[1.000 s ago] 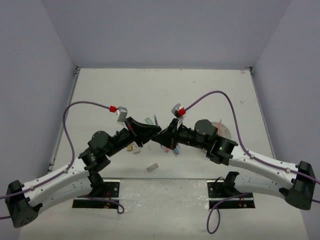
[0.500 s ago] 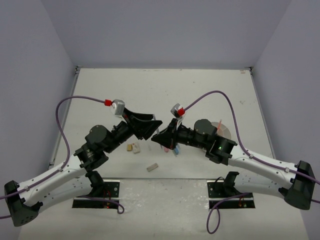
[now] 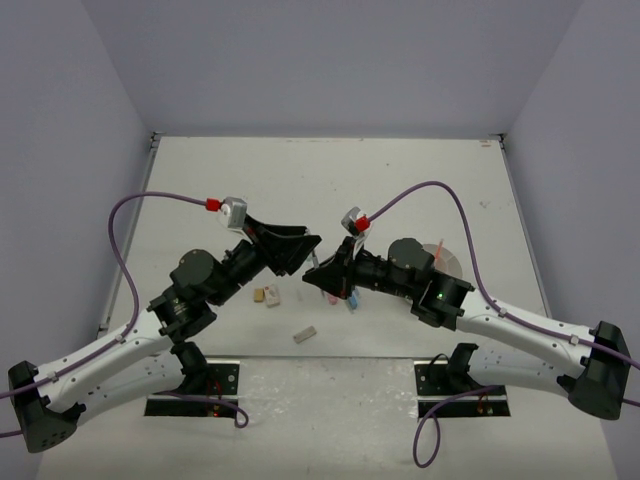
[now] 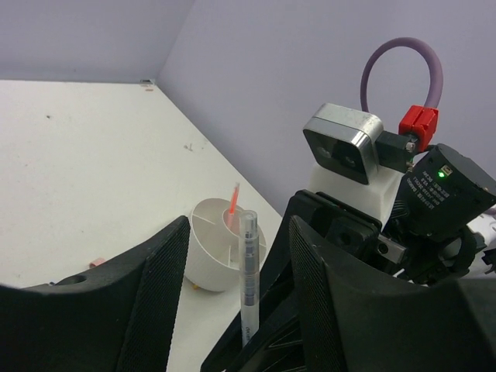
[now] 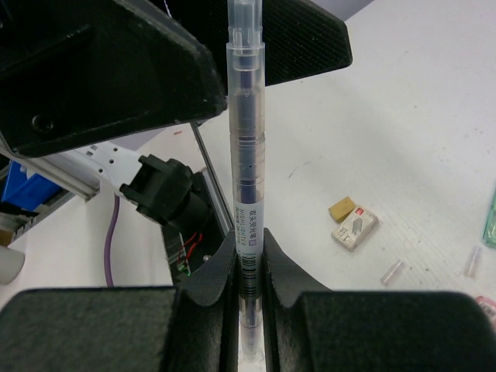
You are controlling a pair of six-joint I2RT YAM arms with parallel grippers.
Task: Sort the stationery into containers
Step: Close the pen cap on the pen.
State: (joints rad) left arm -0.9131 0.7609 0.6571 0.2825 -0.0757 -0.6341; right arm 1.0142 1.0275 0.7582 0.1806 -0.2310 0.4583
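A clear highlighter pen (image 5: 246, 155) stands upright, with my right gripper (image 5: 248, 249) shut on its lower barrel. My left gripper (image 4: 240, 232) is open, and the same pen (image 4: 248, 271) rises between its fingers without touching either. The two grippers meet tip to tip in the top view, left gripper (image 3: 297, 250) and right gripper (image 3: 318, 268). The round white container (image 4: 213, 252) with inner dividers sits behind the pen and holds a thin red pen (image 4: 232, 205). On the table lie a tan block (image 5: 342, 208), a white staple box (image 5: 355, 227) and a grey block (image 3: 304, 334).
Pink and blue pieces (image 3: 338, 297) lie under my right arm. Two small clear pieces (image 5: 392, 271) and a green piece (image 5: 491, 209) lie near the staple box. The container (image 3: 447, 258) is mostly hidden behind my right arm. Purple walls enclose the table (image 3: 400, 180).
My left gripper has opened off the pen and drawn back up and to the left. The right gripper keeps the pen and has hardly moved.
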